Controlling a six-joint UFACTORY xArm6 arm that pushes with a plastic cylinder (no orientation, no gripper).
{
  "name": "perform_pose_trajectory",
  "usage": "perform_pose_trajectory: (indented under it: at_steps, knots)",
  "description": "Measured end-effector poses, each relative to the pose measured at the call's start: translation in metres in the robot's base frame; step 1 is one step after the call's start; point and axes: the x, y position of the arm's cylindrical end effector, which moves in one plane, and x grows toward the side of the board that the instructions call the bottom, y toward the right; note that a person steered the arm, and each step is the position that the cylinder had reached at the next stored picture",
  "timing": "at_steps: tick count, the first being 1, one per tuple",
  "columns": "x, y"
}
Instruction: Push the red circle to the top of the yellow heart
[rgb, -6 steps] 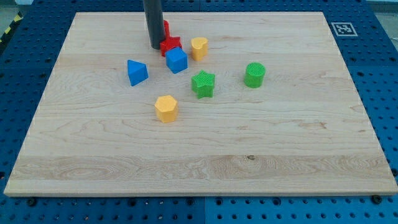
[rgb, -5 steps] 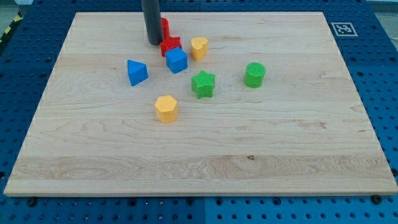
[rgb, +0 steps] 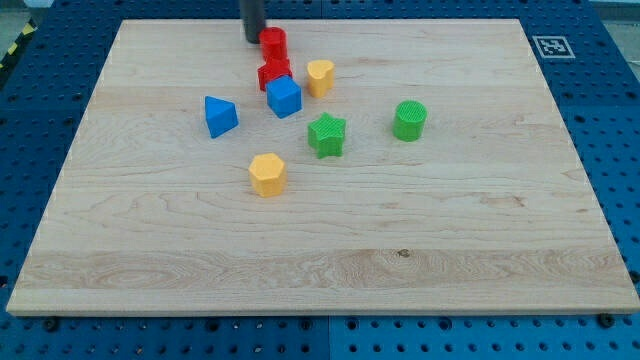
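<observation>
My tip (rgb: 254, 39) stands near the top edge of the desk (rgb: 480, 250), just to the view's left of the red circle (rgb: 273, 42) and close to touching it; the end effector is only a bare rod, with nothing to spread or pinch. The red circle sits just above the red star (rgb: 274, 72), and up and to the left of the yellow heart (rgb: 320, 75), with a small gap still to cross. The risk I see is the crowding: a rightward push that comes in a little low could drag the red star along, and the star could then knock the yellow heart or the blue cube (rgb: 284, 96) out of place, moving the very target. A push off the circle's centre could also let the round block roll off my tip towards the desk's top edge. By count there are eight blocks: two red, two blue (the cube and a blue triangle (rgb: 220, 116)), two green (a green star (rgb: 327, 134) and a green cylinder (rgb: 410, 119)), and two yellow (the heart and a yellow hexagon (rgb: 267, 173)).
</observation>
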Motion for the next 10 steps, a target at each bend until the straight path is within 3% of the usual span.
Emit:
perform_pose_trajectory:
  at_steps: [2,4,8,10]
  knots:
    - [0.002,0.03]
    - [0.047,0.011]
    - [0.064,0.018]
    - [0.063,0.076]
